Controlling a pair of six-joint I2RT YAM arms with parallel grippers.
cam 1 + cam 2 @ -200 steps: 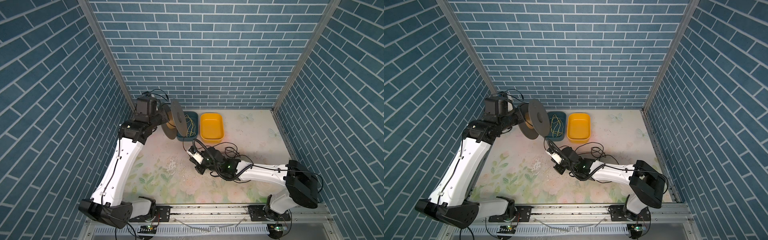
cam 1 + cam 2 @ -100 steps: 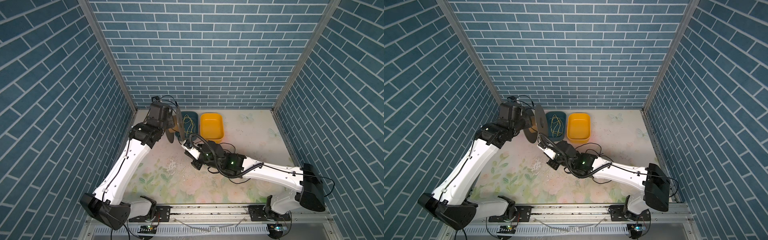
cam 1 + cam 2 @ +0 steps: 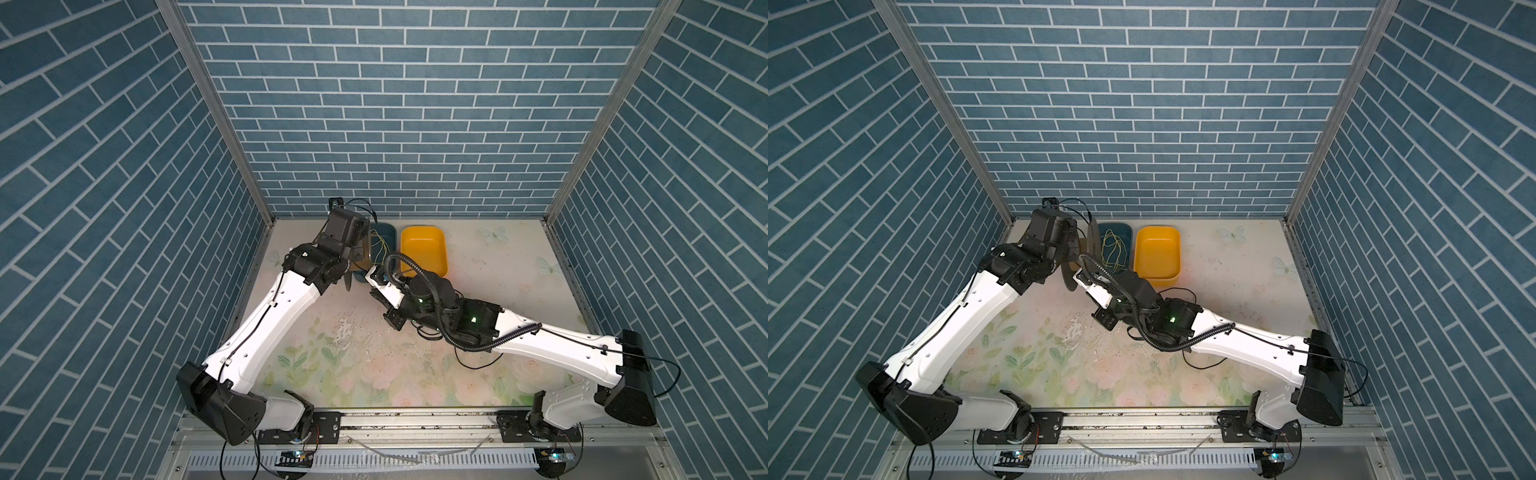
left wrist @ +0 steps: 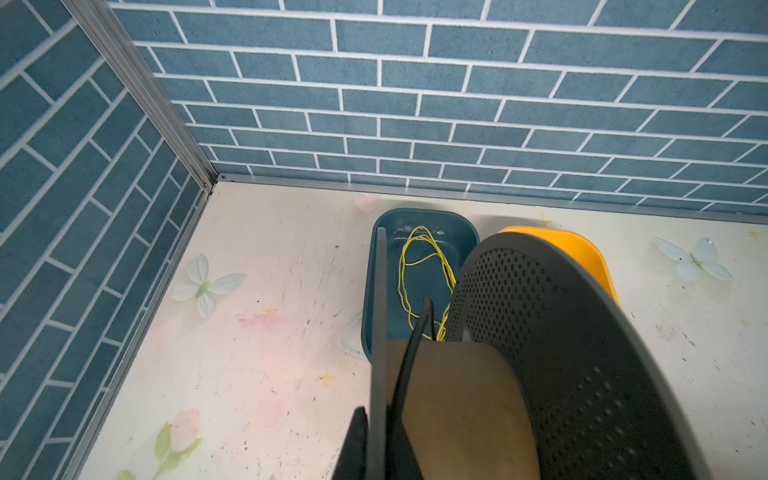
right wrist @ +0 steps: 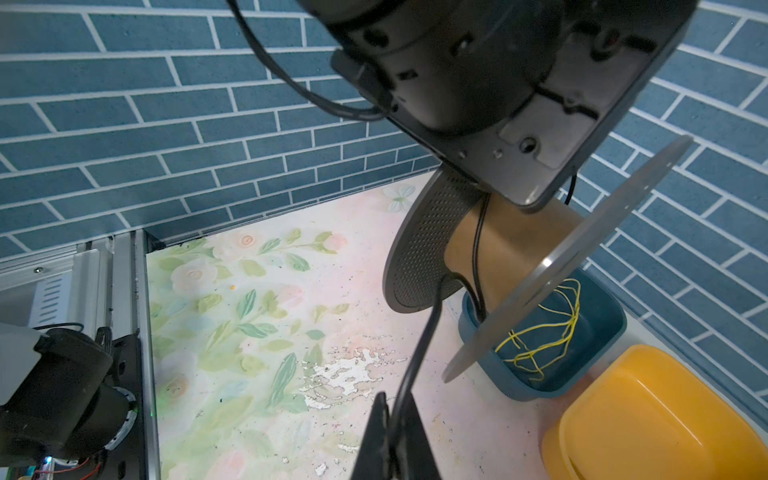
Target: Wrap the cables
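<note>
Most of the cable [image 5: 419,345] is lying unwound: loose loops are trailing on the mat [image 3: 340,374] under the right forearm, at 4 o'clock from the right gripper [image 5: 395,419]. That gripper is pinching the cable, fingers together on it, and feeding it up toward 12 o'clock.

Beyond it, the left gripper [image 4: 384,415] is holding the spool [image 5: 511,245] off the mat, fingers clamped on one flange. Only one strand is crossing the brown core. My read: winding is barely beginning, and nearly every turn is waiting to be laid.

Farthest, at 12 o'clock, the blue bin [image 5: 602,324] with the yellow-green wire [image 5: 540,353] and the yellow bin [image 5: 648,415] are sitting side by side.

Against a second ago: the left arm is swinging the spool in from 10 o'clock toward the blue bin and turning it edge-on to both top views. The right arm is stretching out, carrying its pinch from mid-mat up to the spool. Both grips are staying as they were.
</note>
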